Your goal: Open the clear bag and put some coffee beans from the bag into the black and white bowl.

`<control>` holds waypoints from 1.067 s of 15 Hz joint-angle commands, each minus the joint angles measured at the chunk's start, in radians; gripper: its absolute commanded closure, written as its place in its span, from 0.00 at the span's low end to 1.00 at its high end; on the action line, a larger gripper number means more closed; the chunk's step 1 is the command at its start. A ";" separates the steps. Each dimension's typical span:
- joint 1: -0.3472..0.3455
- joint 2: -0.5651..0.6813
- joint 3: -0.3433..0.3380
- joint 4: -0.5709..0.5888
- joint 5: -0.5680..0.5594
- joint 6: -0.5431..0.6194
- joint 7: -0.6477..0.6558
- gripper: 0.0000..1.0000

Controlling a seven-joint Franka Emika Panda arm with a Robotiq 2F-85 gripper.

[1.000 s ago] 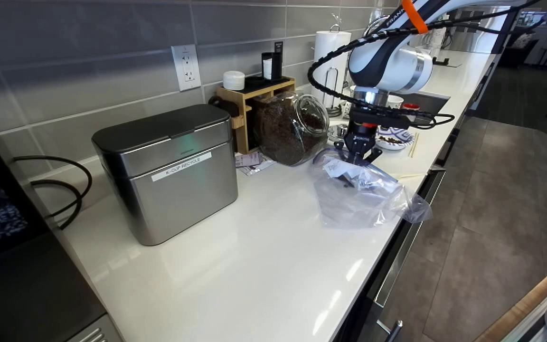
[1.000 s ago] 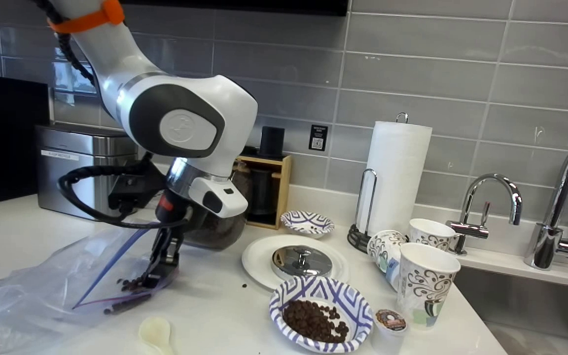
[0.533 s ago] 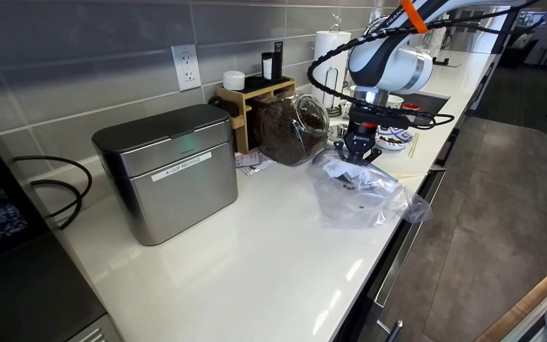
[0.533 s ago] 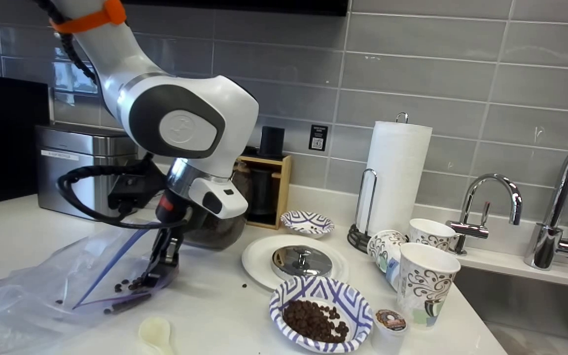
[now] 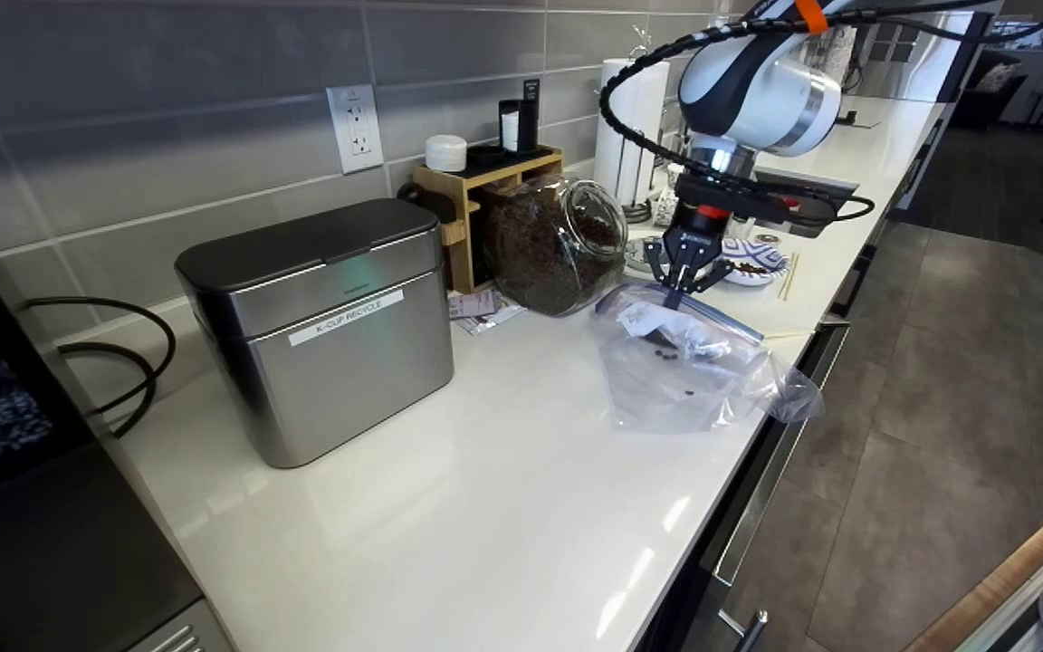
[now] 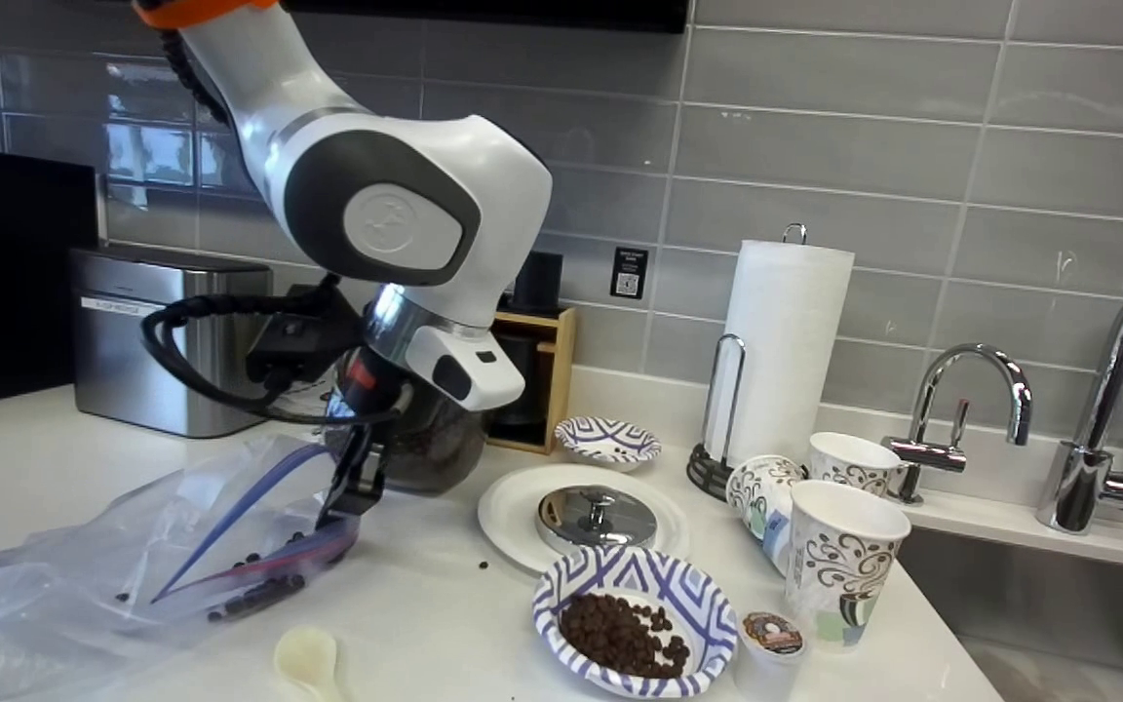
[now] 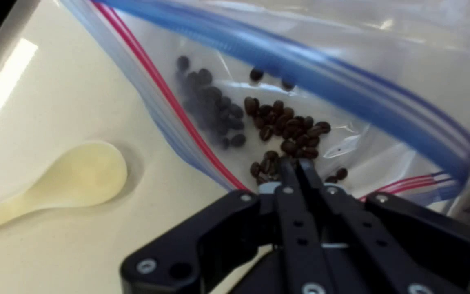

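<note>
The clear zip bag point(image 5: 712, 398) lies on the counter in both exterior views point(image 6: 113, 556). Its mouth is open in the wrist view, with a blue seal point(image 7: 235, 41) and a red seal line. Dark coffee beans point(image 7: 296, 126) lie inside near the mouth. My gripper point(image 7: 297, 161) points into the mouth, fingertips at the beans and almost together. A small brown patch shows between the tips; how many beans they hold is hidden. The gripper point(image 5: 674, 297) also shows at the bag's mouth in both exterior views point(image 6: 342, 517). The patterned bowl point(image 6: 688, 595) holds beans; its rim also shows here point(image 5: 757, 252).
A cream spoon point(image 6: 306, 653) lies between bag and bowl. Behind are a glass jar point(image 5: 549, 244), a plate point(image 6: 513, 507) with a metal lid, and another bowl point(image 6: 608, 439). Cups point(image 6: 844, 546) and a pod point(image 6: 771, 639) stand beside the bowl. A metal bin point(image 5: 349, 362) stands by the wall.
The arm and gripper have risen and moved slightly toward the bowl side. The fingertips sit higher in the bag, and the bag's mouth edge has lifted and shifted.
</note>
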 commanded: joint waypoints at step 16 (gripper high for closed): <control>-0.141 -0.138 -0.161 0.074 -0.145 -0.030 -0.228 0.98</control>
